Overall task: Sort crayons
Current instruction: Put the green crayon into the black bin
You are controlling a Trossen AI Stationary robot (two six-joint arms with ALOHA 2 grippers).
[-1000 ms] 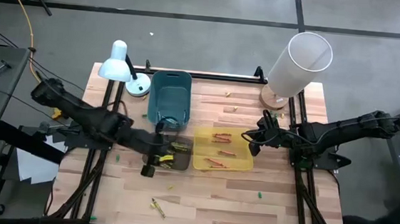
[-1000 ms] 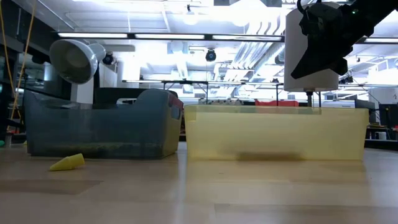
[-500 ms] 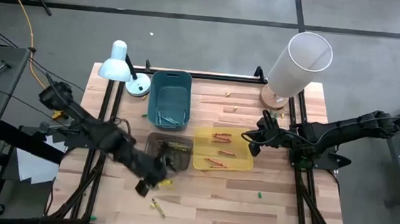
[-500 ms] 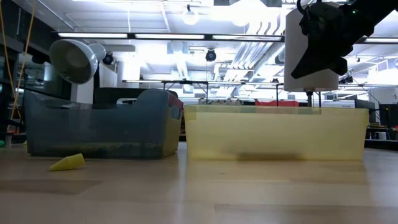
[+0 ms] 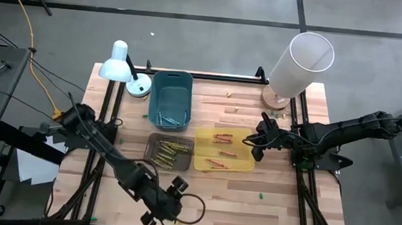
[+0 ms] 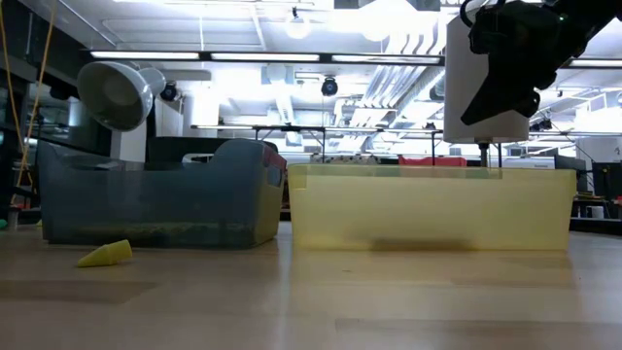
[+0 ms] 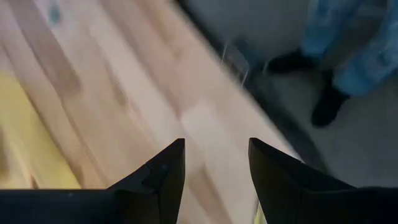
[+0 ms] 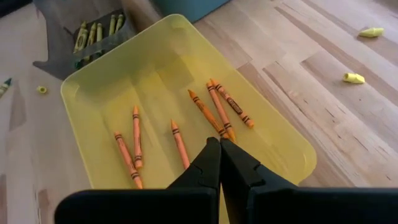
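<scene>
1. While the left gripper hangs over the table's near edge, its two dark fingers stand apart with nothing between them; bare wood and a person's dark shoes on the floor beyond show past them in the left wrist view.
2. At the right rim of the yellow bin, the right gripper has its fingers pressed together and holds nothing.
3. Orange crayons lie flat on the yellow bin's floor. In the right wrist view three lie close together and roughly parallel, their pointed tips toward the bin's far wall; three more lie apart from them, long axes running much the same way.
4. From above, these orange crayons show as short strokes lying mostly across the bin.
5. Yellow-green crayons lie in the dark grey tray just left of the yellow bin, bunched and roughly parallel, slanting slightly.
6. Blue crayons lie in the teal bin behind the tray; their direction cannot be told.
7. A white desk lamp stands at the table's far left corner, and a white cylinder at the far right.
</scene>
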